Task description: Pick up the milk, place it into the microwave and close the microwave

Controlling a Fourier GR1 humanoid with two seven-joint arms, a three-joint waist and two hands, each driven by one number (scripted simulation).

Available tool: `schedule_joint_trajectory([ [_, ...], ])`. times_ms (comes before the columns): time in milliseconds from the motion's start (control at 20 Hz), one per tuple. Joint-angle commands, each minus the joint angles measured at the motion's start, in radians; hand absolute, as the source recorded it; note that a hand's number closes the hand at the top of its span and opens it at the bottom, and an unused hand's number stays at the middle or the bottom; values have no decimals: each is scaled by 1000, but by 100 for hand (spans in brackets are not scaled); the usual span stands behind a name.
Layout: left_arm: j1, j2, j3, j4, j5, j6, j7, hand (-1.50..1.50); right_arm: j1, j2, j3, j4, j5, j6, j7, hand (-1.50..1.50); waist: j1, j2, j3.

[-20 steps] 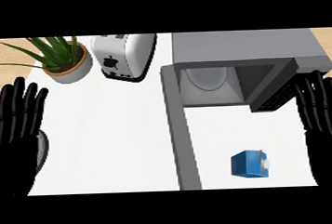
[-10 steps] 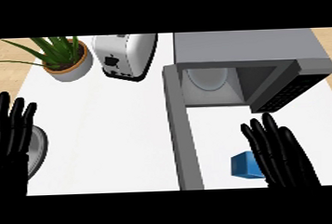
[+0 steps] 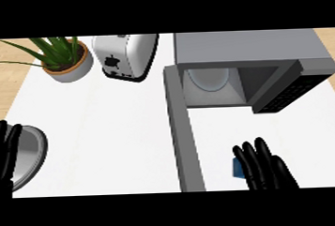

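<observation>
The milk [image 3: 237, 168] is a small blue carton on the white counter, in front of the microwave; only a sliver of it shows at the left edge of my right hand [image 3: 268, 170]. That hand lies over the carton with straight fingers pointing away from me. The grey microwave [image 3: 248, 67] stands at the back right with its cavity open and a white plate [image 3: 209, 79] inside. Its door [image 3: 182, 133] swings out toward me, left of the carton. At the lower left edge, my left hand [image 3: 4, 155] rests open.
A white toaster [image 3: 124, 55] and a potted plant [image 3: 63, 57] stand at the back left. A grey round dish [image 3: 27, 157] lies under my left hand at the left edge. The microwave's dark control panel [image 3: 289, 93] juts out at right.
My right hand has moved down and left from beside the microwave until it covers the blue carton. My left hand has sunk lower along the left edge.
</observation>
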Motion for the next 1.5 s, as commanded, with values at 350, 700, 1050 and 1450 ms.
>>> schedule_joint_trajectory([
  [350, 151, -1, 40, -9, 68, -103, -113, -150, 38, -21, -77, 148, 40, -96, -127, -150, 3, 2, 0],
  [700, 180, -2, 102, -8, 110, -147, -132, -150, 154, -92, -198, 194, -118, -72, -270, -150, -1, 2, 1],
  [1050, 252, -1, 84, -101, 117, -163, -110, -150, 56, -101, -392, 382, -233, -30, -323, -150, 5, 2, 1],
  [1450, 352, -13, 99, -56, 153, -226, -212, -150, 213, -138, -448, 536, -299, 62, -614, -150, 5, 0, 1],
])
